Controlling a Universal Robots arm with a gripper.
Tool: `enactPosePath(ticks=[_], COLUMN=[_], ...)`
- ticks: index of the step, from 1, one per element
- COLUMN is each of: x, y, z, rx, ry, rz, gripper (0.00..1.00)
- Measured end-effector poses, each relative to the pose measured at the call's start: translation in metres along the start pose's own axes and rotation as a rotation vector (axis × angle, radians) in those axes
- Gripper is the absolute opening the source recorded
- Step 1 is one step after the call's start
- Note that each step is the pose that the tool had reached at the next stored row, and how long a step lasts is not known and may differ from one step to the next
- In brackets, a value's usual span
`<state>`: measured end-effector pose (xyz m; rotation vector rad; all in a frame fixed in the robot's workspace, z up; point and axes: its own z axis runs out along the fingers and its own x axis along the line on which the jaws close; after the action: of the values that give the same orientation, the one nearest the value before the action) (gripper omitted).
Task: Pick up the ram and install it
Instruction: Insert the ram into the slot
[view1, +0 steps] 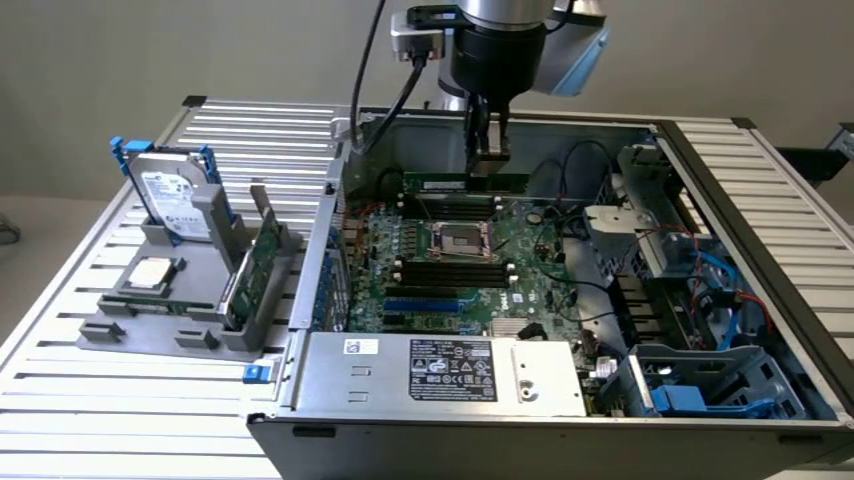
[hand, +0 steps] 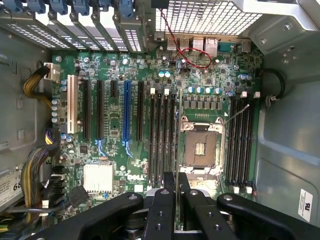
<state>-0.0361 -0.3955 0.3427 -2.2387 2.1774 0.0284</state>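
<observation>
At the exterior view's left, well away from the fingers, the hard drive (view1: 171, 190) and the green card (view1: 254, 262) stood parked in their grey rack (view1: 134, 330), clear of the work. Next, inside the open case (view1: 327, 250), was the gripper (view1: 489, 155). Its fingers (hand: 159, 210) were clenched on the ram (view1: 447, 184), pinching it from above so it hung edge-down. Right beneath the fingers it ran parallel to the black slots (hand: 161, 135), beside the CPU socket (hand: 200, 145), lined up for seating, I'd judge.
</observation>
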Motion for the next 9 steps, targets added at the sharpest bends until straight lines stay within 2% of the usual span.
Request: enactPosePath(ticks=[9], x=[0.0], y=[0.0], z=[0.0], rx=[0.0], ry=[0.0], rz=[0.0], gripper=[0.14])
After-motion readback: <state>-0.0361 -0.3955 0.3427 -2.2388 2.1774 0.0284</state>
